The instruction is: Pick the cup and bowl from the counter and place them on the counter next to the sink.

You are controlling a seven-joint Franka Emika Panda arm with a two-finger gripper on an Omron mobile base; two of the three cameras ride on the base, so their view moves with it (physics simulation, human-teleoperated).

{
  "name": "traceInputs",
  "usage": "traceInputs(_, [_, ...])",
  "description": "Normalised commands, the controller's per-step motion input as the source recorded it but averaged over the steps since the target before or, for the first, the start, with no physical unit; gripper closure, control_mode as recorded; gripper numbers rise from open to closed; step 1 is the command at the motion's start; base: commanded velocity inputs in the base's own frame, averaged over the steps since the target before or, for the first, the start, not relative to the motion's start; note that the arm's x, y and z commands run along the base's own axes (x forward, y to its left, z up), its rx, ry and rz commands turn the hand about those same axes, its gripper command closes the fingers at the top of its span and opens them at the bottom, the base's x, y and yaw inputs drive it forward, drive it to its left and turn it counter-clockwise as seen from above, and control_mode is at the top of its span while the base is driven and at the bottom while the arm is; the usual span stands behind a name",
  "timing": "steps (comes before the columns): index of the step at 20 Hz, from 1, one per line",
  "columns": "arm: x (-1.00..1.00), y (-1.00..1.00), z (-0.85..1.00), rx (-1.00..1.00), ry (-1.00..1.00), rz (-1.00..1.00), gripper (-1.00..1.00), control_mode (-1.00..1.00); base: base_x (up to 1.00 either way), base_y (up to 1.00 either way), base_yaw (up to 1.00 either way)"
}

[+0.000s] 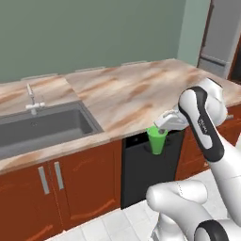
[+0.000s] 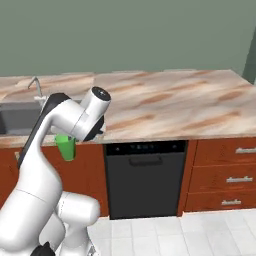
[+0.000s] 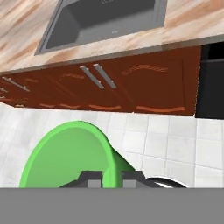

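Observation:
The green cup point(image 1: 156, 140) hangs upright in the air just off the counter's point(image 1: 136, 94) front edge, in front of the black dishwasher. My gripper point(image 1: 160, 126) is shut on the cup's rim from above. From the right, the cup point(image 2: 66, 146) shows below the hand, beside the counter point(image 2: 175, 105) edge. The hand view looks down into the cup point(image 3: 70, 157), its rim pinched between the fingertips point(image 3: 91, 178), with the floor beneath. The sink point(image 1: 42, 127) lies to the cup's left, its basin point(image 3: 105, 19) seen past the cabinet doors. The bowl is out of view.
A silver faucet point(image 1: 32, 100) stands behind the sink. Red-brown cabinet doors point(image 1: 56, 188) with metal handles run under the counter, next to the black dishwasher point(image 2: 145, 175). Drawers point(image 2: 225, 170) are on the right. White tiled floor point(image 3: 166, 144) lies below.

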Motion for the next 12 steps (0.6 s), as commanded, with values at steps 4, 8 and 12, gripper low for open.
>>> traceInputs(4, [0.00, 0.00, 0.00, 0.00, 0.00, 0.00, 1.00, 1.00, 1.00, -0.70, 0.36])
traceInputs(8, [0.00, 0.00, 0.00, 0.00, 0.00, 0.00, 1.00, 1.00, 0.91, -0.26, 0.04])
traceInputs(12, [0.00, 0.00, 0.00, 0.00, 0.00, 0.00, 1.00, 1.00, 1.00, -0.02, 0.10])
